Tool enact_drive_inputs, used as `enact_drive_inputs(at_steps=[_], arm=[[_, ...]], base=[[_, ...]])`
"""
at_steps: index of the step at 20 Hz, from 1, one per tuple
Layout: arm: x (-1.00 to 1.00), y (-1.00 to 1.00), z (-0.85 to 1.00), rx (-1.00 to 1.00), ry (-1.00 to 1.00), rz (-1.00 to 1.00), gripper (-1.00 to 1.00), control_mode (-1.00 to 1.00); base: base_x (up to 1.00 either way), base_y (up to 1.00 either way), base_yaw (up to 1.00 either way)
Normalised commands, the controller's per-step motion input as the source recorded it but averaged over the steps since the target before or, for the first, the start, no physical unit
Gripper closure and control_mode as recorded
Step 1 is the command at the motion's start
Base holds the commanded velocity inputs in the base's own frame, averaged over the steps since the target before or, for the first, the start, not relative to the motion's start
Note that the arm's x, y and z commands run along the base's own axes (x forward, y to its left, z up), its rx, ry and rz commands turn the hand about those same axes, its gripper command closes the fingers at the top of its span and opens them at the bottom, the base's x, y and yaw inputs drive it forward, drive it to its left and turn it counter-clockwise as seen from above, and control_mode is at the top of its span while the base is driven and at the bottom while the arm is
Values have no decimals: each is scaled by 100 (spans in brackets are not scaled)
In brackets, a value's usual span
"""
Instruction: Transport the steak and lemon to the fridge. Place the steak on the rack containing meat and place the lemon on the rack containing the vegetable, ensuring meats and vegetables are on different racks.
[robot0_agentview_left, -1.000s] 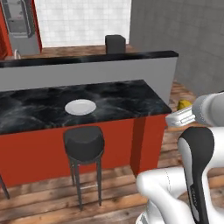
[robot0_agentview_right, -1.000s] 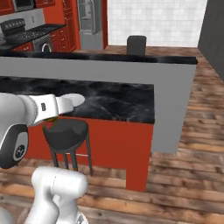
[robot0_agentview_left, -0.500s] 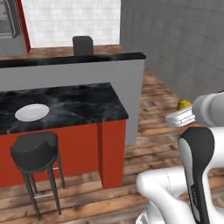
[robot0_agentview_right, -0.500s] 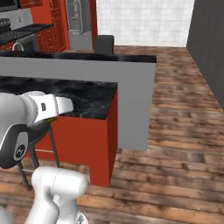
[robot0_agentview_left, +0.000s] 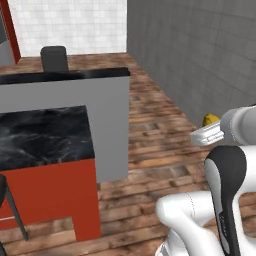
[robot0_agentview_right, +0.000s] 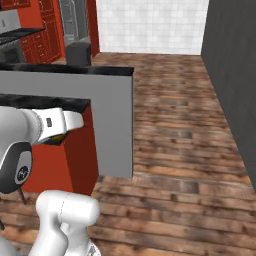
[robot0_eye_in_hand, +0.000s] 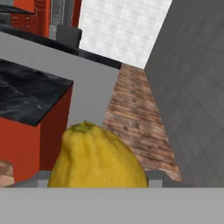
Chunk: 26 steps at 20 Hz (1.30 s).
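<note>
The lemon (robot0_eye_in_hand: 98, 159), bright yellow with a greenish tip, sits between my gripper's (robot0_eye_in_hand: 98, 178) two fingers in the hand view, and the gripper is shut on it. In the left base view the lemon (robot0_agentview_left: 210, 119) peeks out yellow behind the white gripper (robot0_agentview_left: 205, 134), held in the air at the right above the wooden floor. The right base view has the gripper (robot0_agentview_right: 80, 120) in front of the red island side. The steak, the racks and the vegetable are out of view. A tall grey appliance (robot0_agentview_right: 74, 20) stands far back among red cabinets; whether it is the fridge I cannot tell.
A kitchen island with a black marble top (robot0_agentview_left: 45, 135) and a raised grey back wall (robot0_agentview_right: 115, 125) lies to my left. A dark chair (robot0_agentview_left: 54, 57) stands behind it. A grey tiled wall (robot0_agentview_left: 200, 50) runs along the right, with wooden floor (robot0_agentview_right: 175, 130) between.
The whole picture has shifted: the base has moved sideways to the right, so the island slid left and the grey wall came in. The lemon stays gripped.
</note>
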Motion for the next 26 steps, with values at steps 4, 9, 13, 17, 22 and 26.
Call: enact_drive_inputs(at_steps=[4,9,13,17,22,26], arm=[[0,0,0,0,0,0,100,100],[0,0,0,0,0,0,100,100],[0,0,0,0,0,0,100,100],[0,0,0,0,0,0,100,100],[0,0,0,0,0,0,100,100],[0,0,0,0,0,0,100,100]], base=[[99,-100,0],[100,-100,0],[100,-99,0],[100,-94,0],[100,-61,3],[100,-8,10]])
